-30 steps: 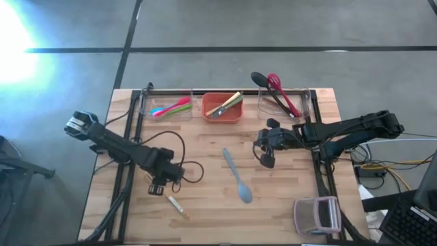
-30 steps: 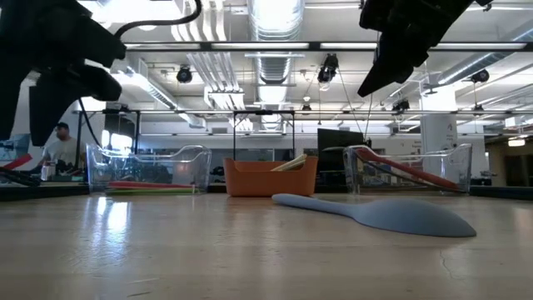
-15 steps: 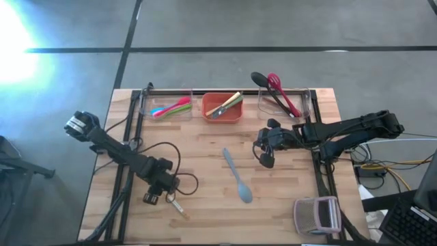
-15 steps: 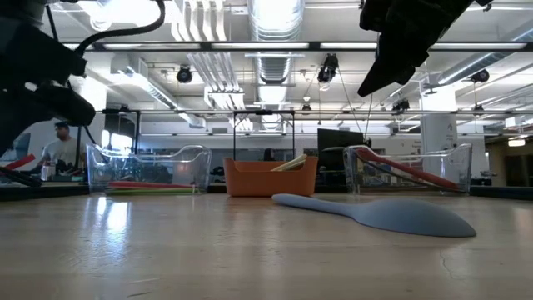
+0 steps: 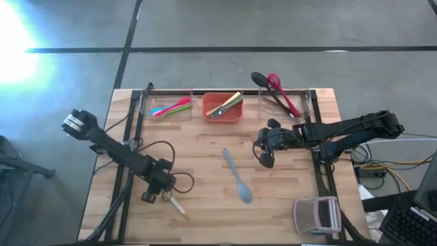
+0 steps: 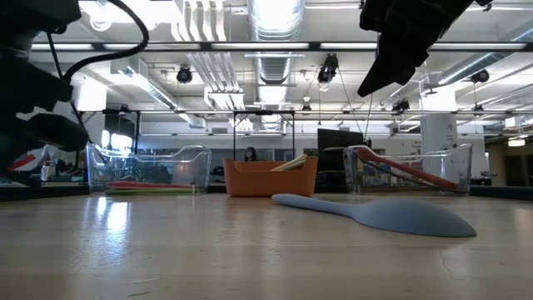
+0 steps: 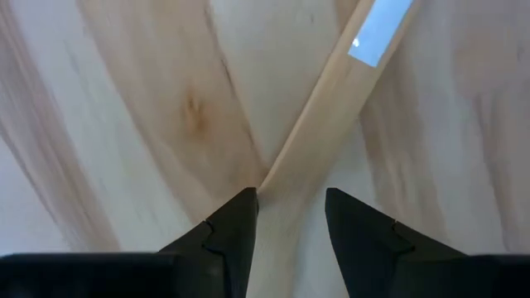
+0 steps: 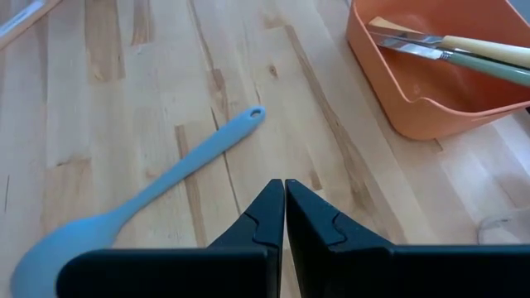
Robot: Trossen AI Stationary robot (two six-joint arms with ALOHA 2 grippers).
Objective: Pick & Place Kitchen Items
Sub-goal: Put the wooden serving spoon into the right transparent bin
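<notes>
Left pincer (image 5: 164,197) low over the near-left part of the tabletop (image 5: 205,219), fingers (image 7: 236,228) partly spread and straddling the handle of a pale wood utensil (image 5: 177,206); in the left wrist view the handle (image 7: 323,141) runs right between the fingers, whether they touch it cannot tell. It lies flat, close to the near edge of the tabletop.

Right pincer (image 5: 265,158) hangs above the tabletop right of centre, fingers (image 8: 267,217) pressed together, holding nothing.

Blue spoon (image 5: 237,176) flat mid-tabletop, between the two arms, just beside the right pincer, well apart from the left one. Bare wood all round it.

Far edge: left clear bin (image 5: 145,109) with pink, green and blue utensils (image 5: 171,108), orange bin (image 5: 222,117) in the middle with a wood-handled utensil (image 5: 229,104), right clear bin (image 5: 308,106) with red (image 5: 281,92) and black (image 5: 270,92) utensils sticking out over the far rim. Small clear container (image 5: 317,215) at the near-right corner.
</notes>
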